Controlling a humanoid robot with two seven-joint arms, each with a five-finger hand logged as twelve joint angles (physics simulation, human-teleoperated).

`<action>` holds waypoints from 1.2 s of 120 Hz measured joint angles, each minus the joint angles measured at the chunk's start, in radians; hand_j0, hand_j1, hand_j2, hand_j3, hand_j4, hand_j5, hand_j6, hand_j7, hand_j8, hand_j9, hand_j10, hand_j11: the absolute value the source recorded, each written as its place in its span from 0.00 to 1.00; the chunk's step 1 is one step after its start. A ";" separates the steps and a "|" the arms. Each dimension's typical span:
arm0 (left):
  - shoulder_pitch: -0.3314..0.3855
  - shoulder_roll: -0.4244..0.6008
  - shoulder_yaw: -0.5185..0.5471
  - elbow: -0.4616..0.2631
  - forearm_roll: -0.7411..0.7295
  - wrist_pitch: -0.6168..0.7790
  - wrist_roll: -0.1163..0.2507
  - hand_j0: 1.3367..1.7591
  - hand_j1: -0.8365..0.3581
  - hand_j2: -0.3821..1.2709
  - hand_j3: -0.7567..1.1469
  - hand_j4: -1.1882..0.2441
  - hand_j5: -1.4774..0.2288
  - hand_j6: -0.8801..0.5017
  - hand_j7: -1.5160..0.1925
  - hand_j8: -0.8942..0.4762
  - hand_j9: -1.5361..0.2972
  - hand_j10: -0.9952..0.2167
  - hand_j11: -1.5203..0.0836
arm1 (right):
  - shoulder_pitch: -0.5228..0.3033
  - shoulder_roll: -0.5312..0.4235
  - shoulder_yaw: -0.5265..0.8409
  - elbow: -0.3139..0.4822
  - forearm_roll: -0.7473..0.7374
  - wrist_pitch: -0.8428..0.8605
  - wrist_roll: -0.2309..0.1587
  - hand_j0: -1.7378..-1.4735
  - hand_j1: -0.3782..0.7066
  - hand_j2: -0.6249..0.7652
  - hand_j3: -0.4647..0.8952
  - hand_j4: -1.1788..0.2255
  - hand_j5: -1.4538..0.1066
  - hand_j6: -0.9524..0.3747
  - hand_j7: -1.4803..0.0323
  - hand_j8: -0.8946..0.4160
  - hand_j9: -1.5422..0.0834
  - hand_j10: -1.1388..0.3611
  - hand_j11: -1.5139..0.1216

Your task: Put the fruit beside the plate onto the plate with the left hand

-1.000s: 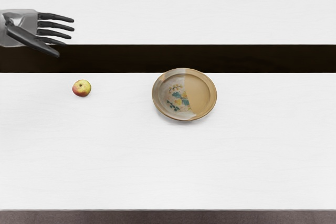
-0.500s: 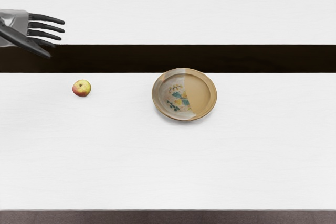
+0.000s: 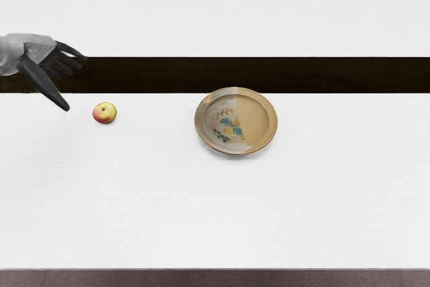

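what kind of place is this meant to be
Most likely a bare simulated tabletop setup, loosely like a dining table: a plain white table, one painted ceramic plate, a small apple to its left, and the robot's left hand at the left edge.

Left hand (image 3: 48, 65) spread — near apple (image 3: 104, 113), plate (image 3: 236, 120) apart.

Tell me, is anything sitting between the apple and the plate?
No. In the head view, only bare white table lies between the apple and the plate.
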 joint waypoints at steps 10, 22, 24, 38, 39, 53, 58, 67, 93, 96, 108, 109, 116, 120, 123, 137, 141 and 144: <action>-0.027 -0.100 0.081 -0.009 0.075 0.143 0.006 0.76 0.75 0.26 0.40 0.66 0.68 0.46 0.70 0.47 0.66 0.62 0.75 | 0.000 0.000 0.000 0.000 0.000 0.000 0.000 0.30 0.06 0.45 0.34 0.82 0.90 0.69 0.95 0.66 0.92 0.74 0.90; -0.027 -0.156 0.138 -0.010 0.162 0.267 0.009 0.76 0.75 0.26 0.40 0.66 0.68 0.46 0.70 0.47 0.66 0.62 0.75 | 0.000 0.000 0.000 0.000 0.000 0.000 0.000 0.30 0.06 0.45 0.34 0.82 0.90 0.69 0.95 0.66 0.92 0.74 0.90; -0.030 -0.164 0.149 -0.010 0.170 0.286 0.009 0.76 0.75 0.26 0.40 0.66 0.68 0.46 0.70 0.47 0.66 0.62 0.75 | 0.000 0.000 0.000 0.000 0.000 0.000 0.000 0.30 0.06 0.45 0.34 0.82 0.90 0.69 0.95 0.66 0.92 0.74 0.90; -0.109 -0.285 0.282 0.013 0.200 0.438 0.010 0.76 0.75 0.26 0.40 0.66 0.68 0.46 0.70 0.47 0.66 0.62 0.75 | 0.000 0.000 0.000 0.000 0.000 0.000 0.000 0.30 0.06 0.45 0.34 0.82 0.90 0.69 0.95 0.66 0.92 0.74 0.90; -0.120 -0.294 0.297 0.014 0.200 0.450 0.010 0.76 0.75 0.26 0.40 0.66 0.68 0.46 0.70 0.47 0.66 0.62 0.75 | 0.000 0.000 0.000 0.000 0.000 0.000 0.000 0.30 0.06 0.45 0.34 0.82 0.90 0.69 0.95 0.66 0.92 0.74 0.90; -0.168 -0.372 0.460 0.025 0.185 0.554 0.011 0.76 0.75 0.26 0.40 0.66 0.68 0.46 0.70 0.47 0.66 0.62 0.75 | 0.000 0.000 0.000 0.000 0.000 0.000 0.000 0.30 0.06 0.45 0.34 0.82 0.90 0.69 0.95 0.66 0.92 0.74 0.90; -0.192 -0.388 0.508 0.027 0.169 0.572 0.011 0.76 0.75 0.26 0.40 0.66 0.68 0.46 0.70 0.47 0.66 0.62 0.75 | 0.000 0.000 0.000 0.000 0.000 0.000 0.000 0.30 0.06 0.45 0.34 0.82 0.90 0.69 0.95 0.66 0.92 0.74 0.90; -0.202 -0.408 0.572 0.029 0.135 0.592 0.011 0.76 0.75 0.26 0.40 0.66 0.68 0.46 0.70 0.47 0.66 0.62 0.75 | 0.000 0.000 0.000 0.000 0.000 0.000 0.000 0.30 0.06 0.45 0.34 0.82 0.90 0.69 0.95 0.66 0.92 0.74 0.90; -0.195 -0.469 0.659 0.068 0.069 0.609 0.011 0.76 0.75 0.26 0.40 0.66 0.68 0.46 0.70 0.47 0.66 0.62 0.75 | 0.000 0.000 0.000 0.000 0.000 0.000 0.000 0.30 0.06 0.45 0.34 0.82 0.90 0.69 0.95 0.66 0.92 0.74 0.90; -0.195 -0.471 0.661 0.076 0.057 0.609 0.011 0.76 0.75 0.26 0.40 0.66 0.68 0.46 0.70 0.47 0.66 0.62 0.75 | 0.000 0.000 0.000 0.000 0.000 0.000 0.000 0.30 0.06 0.45 0.34 0.82 0.90 0.69 0.95 0.66 0.92 0.74 0.90; -0.193 -0.478 0.667 0.098 0.029 0.610 0.011 0.76 0.75 0.26 0.40 0.66 0.68 0.46 0.70 0.47 0.66 0.62 0.75 | 0.000 0.000 0.000 0.000 0.000 0.000 0.000 0.30 0.06 0.45 0.34 0.82 0.90 0.69 0.95 0.66 0.92 0.74 0.90; -0.193 -0.482 0.667 0.099 0.028 0.610 0.011 0.76 0.75 0.26 0.40 0.66 0.68 0.46 0.70 0.47 0.66 0.62 0.75 | 0.000 0.000 0.000 0.000 0.000 0.000 0.000 0.30 0.06 0.45 0.34 0.82 0.90 0.69 0.95 0.66 0.92 0.74 0.90; -0.189 -0.504 0.670 0.111 0.022 0.614 0.011 0.76 0.75 0.26 0.40 0.66 0.68 0.46 0.70 0.47 0.66 0.62 0.75 | 0.000 0.000 0.000 0.000 0.000 0.000 0.000 0.30 0.06 0.45 0.34 0.82 0.90 0.69 0.95 0.66 0.92 0.74 0.90; -0.185 -0.509 0.671 0.118 0.019 0.625 0.011 0.76 0.75 0.26 0.40 0.66 0.68 0.46 0.70 0.47 0.66 0.62 0.75 | 0.000 0.000 0.000 0.000 0.000 0.000 0.000 0.30 0.06 0.45 0.34 0.82 0.90 0.69 0.95 0.66 0.92 0.74 0.90; -0.182 -0.521 0.672 0.123 0.019 0.635 0.011 0.76 0.75 0.26 0.40 0.66 0.68 0.46 0.70 0.47 0.66 0.62 0.75 | 0.000 0.000 0.000 0.000 0.000 0.000 0.000 0.30 0.06 0.45 0.34 0.82 0.90 0.69 0.95 0.66 0.92 0.74 0.90; -0.168 -0.551 0.675 0.148 0.020 0.667 0.011 0.76 0.75 0.26 0.40 0.66 0.68 0.46 0.70 0.47 0.66 0.62 0.75 | 0.000 0.000 0.000 0.000 0.000 0.000 0.000 0.30 0.06 0.45 0.34 0.82 0.90 0.69 0.95 0.66 0.92 0.74 0.90; -0.159 -0.562 0.676 0.160 0.021 0.671 0.011 0.76 0.75 0.26 0.40 0.66 0.68 0.46 0.70 0.47 0.66 0.62 0.75 | 0.000 0.000 0.000 0.000 0.000 0.000 0.000 0.30 0.06 0.45 0.34 0.82 0.90 0.69 0.95 0.66 0.92 0.74 0.90; -0.155 -0.565 0.676 0.167 0.021 0.674 0.011 0.76 0.75 0.26 0.40 0.66 0.68 0.46 0.70 0.47 0.66 0.62 0.75 | 0.000 0.000 0.000 0.000 0.000 0.000 0.000 0.30 0.06 0.45 0.34 0.82 0.90 0.69 0.95 0.66 0.92 0.74 0.90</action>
